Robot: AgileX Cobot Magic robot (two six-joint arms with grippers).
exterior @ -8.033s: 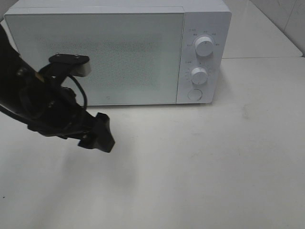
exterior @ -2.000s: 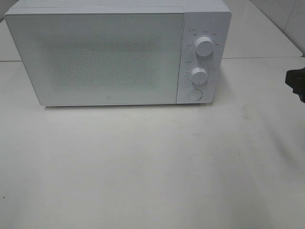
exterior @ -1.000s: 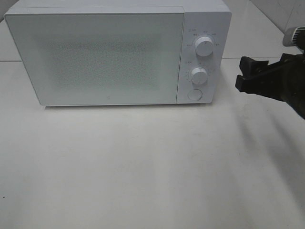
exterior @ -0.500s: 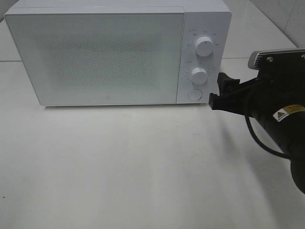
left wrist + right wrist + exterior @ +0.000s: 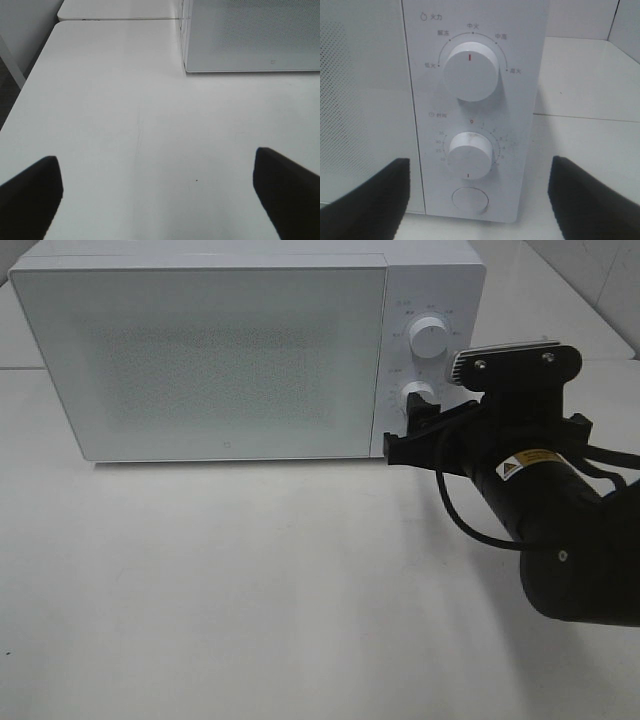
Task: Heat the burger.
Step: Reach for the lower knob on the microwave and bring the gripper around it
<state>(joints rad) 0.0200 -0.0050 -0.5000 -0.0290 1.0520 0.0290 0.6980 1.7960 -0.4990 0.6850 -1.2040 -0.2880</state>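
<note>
The burger is out of view in every frame. The white microwave [image 5: 200, 350] stands at the back of the table with its door shut. My right gripper [image 5: 408, 430] is open just in front of the control panel, level with the lower knob [image 5: 470, 156] and the round button [image 5: 470, 200]. In the right wrist view its dark fingers [image 5: 365, 200] flank that panel, with the upper knob [image 5: 470, 71] above them. My left gripper [image 5: 157, 195] is open over bare table, apart from the microwave's corner [image 5: 187, 67]. It holds nothing.
The white table [image 5: 250, 580] spreads in front of the microwave. Its left edge [image 5: 30, 85] drops off beside the left gripper. The thick black right arm [image 5: 560, 530] fills the right side of the exterior view.
The right arm has swung in from the right edge and leftward to the microwave's control panel. Its jaws stay open. The left arm is out of the exterior view.
</note>
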